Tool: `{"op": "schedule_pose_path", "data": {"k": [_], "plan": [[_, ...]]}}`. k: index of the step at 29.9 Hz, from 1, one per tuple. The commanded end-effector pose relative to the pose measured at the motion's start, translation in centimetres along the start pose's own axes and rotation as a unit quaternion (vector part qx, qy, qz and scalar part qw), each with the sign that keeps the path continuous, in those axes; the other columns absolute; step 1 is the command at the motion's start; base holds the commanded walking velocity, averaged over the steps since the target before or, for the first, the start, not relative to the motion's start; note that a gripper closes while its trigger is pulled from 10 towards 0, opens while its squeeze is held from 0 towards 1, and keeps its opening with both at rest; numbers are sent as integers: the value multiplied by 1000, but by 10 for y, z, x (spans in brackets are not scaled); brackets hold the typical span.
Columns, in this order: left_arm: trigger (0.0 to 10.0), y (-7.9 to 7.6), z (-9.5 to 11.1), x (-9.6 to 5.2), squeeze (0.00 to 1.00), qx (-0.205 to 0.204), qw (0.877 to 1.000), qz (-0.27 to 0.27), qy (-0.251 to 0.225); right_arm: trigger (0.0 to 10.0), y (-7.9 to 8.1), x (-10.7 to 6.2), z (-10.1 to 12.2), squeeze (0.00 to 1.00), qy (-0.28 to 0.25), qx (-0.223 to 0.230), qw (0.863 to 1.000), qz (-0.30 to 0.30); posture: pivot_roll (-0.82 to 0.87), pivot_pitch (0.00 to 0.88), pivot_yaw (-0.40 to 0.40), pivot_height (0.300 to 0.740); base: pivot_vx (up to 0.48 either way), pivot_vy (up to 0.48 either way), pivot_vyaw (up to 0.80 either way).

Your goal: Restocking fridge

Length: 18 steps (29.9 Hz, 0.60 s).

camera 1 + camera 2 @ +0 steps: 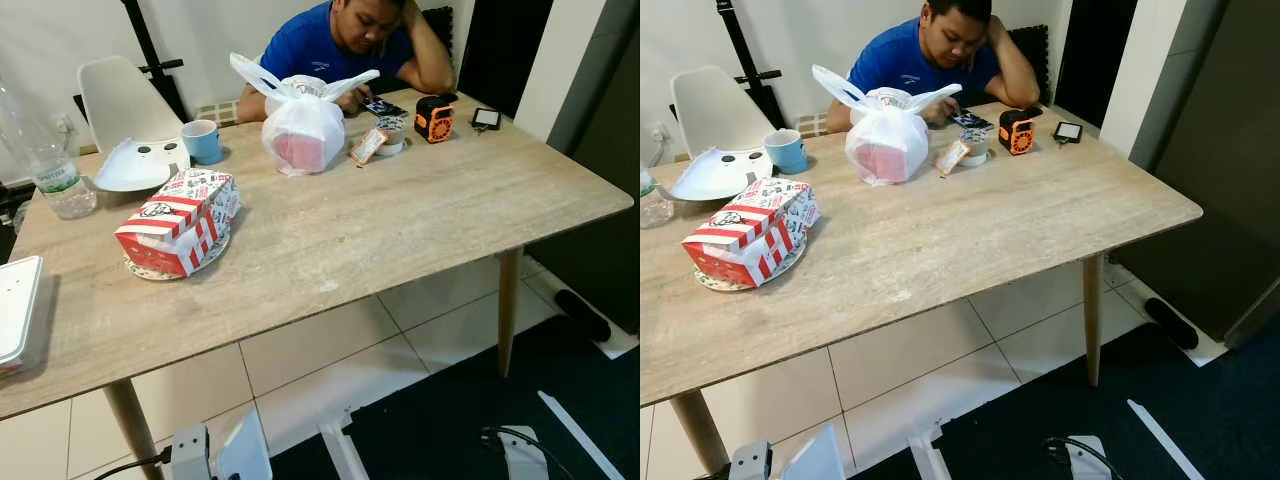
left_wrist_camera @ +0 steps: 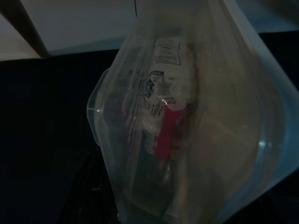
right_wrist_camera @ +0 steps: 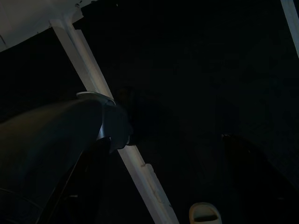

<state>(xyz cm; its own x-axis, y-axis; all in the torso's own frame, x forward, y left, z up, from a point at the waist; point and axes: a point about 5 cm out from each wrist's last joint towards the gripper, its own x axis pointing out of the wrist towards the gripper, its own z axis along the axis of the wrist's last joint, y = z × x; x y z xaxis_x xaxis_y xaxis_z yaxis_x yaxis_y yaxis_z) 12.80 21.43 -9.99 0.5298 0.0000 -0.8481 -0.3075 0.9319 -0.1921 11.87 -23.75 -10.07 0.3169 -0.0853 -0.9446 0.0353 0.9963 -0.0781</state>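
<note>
A clear plastic box with a pack and a red strip inside hangs close before the left gripper, low beside the robot over the dark floor; it seems carried there. I cannot tell how that gripper's fingers stand, nor where they hold the box. The right gripper hangs idle in the shade, and its state cannot be told either.

Risks, as I judge them: the stiff plastic box could tilt and slip out on the walk, or catch a leg of the tabletop [image 1: 400, 225]. A white bag [image 1: 303, 128] stands near the far edge, a red-striped box [image 1: 180, 218] on a plate toward the left edge, a blue mug [image 1: 203, 141] and a bottle [image 1: 45, 160] near the far left corner. A person [image 1: 345, 45] sits at the far edge, so a careless turn could come too near.

No fridge can be made out for certain. The plastic box's label is too blurred to read, and the bottle is cut off.
</note>
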Motion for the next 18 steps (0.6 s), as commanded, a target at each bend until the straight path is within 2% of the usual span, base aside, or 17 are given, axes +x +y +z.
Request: {"op": "schedule_pose_path", "data": {"k": [1, 16, 18], "plan": [[10000, -2, -1, 0, 0, -11, 1000, -5, -1, 10000, -1, 0, 0, 0, -4, 1, 1000, -2, -43, 0, 29, 740, 0, 0, 0], [10000, -5, -3, 0, 0, -20, 999, -25, 5, 10000, -8, -1, 3, 0, -12, 19, 1000, -2, -50, 0, 30, 740, 0, 0, 0], [10000, -5, -3, 0, 0, -19, 999, -27, 5, 10000, -8, -1, 3, 0, -12, 19, 1000, -2, -50, 0, 30, 740, 0, -289, 0]]}}
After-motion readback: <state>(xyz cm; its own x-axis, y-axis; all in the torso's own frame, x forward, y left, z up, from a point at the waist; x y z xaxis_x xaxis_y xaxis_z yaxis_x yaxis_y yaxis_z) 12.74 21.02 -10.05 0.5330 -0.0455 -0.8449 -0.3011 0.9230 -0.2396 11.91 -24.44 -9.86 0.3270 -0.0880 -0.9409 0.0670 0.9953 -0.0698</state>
